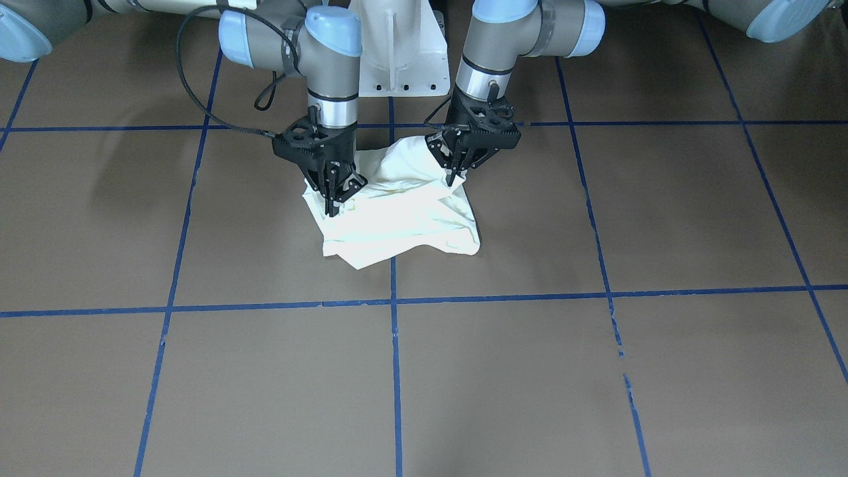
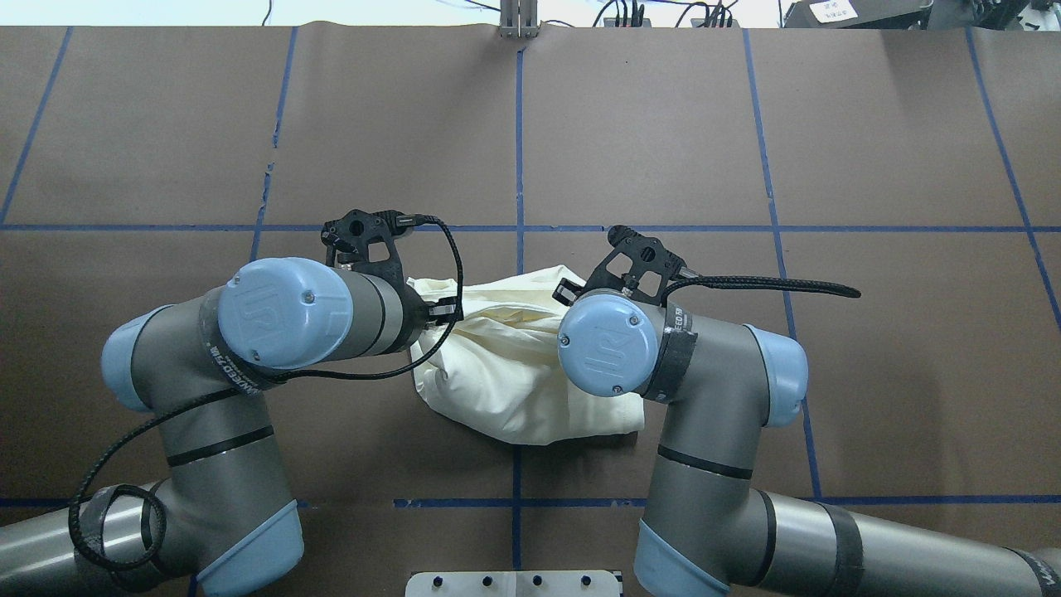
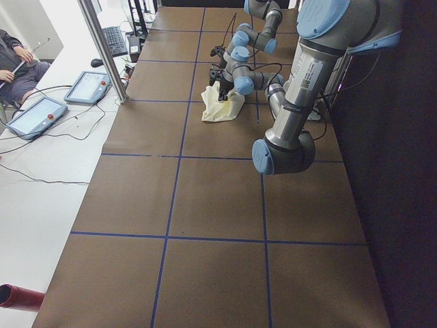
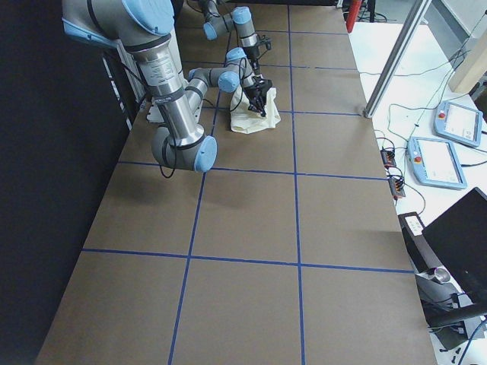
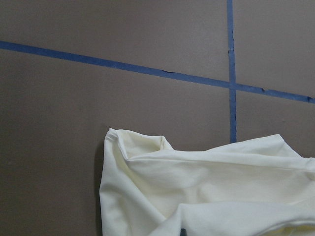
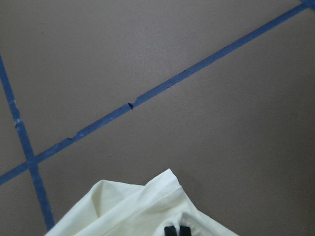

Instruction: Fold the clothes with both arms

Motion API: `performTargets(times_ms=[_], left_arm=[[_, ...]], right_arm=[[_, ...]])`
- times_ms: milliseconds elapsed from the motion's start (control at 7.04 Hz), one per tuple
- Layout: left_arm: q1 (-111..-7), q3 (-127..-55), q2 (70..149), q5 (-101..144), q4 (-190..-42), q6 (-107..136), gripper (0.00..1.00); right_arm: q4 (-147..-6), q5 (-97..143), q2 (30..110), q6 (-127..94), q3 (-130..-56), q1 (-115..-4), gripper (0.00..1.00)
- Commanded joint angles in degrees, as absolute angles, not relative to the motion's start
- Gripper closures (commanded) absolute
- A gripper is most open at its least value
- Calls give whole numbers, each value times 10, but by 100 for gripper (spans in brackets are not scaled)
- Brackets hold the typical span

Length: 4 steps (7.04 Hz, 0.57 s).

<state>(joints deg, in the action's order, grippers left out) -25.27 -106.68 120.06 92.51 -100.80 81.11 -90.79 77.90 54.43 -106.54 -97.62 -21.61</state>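
Fabric this light and limp is sagging wherever unsupported, we are judging — the cream-white crumpled T-shirt [image 1: 397,212] is lying bunched on the brown blue-taped table [image 1: 596,371], directly under the left black two-finger gripper [image 1: 454,176] and the right black two-finger gripper [image 1: 333,202], each clamping a raised edge of it. We are favouring corners and hems as holds. Behind the grippers, the white metal pedestal base [image 1: 404,59] is standing apart — hardly obstructing.

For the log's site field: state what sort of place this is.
Most likely a robotics lab workcell: a left arm and a right arm handle a T-shirt on a table gridded with blue tape, and teach pendants lie beside it.
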Motion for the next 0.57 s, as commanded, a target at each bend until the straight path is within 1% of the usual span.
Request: performTargets(times_ms=[0,142,284,426], left_arm=[[-253,-1048,1207,925,-1012,808,100],[-253,-1041,1207,925,-1012,807,100],[-253,-1034,1207,925,-1016,807,100],[-253,-1018,1206,925,-1043,804,27]], right_arm=[[-866,791,541,-1035,-938,-234,100],[-866,793,541,-1028,-936,-236,100],[-866,794,541,-1021,-930,-239,96],[-865,792,541,-978,-922,-240,1]])
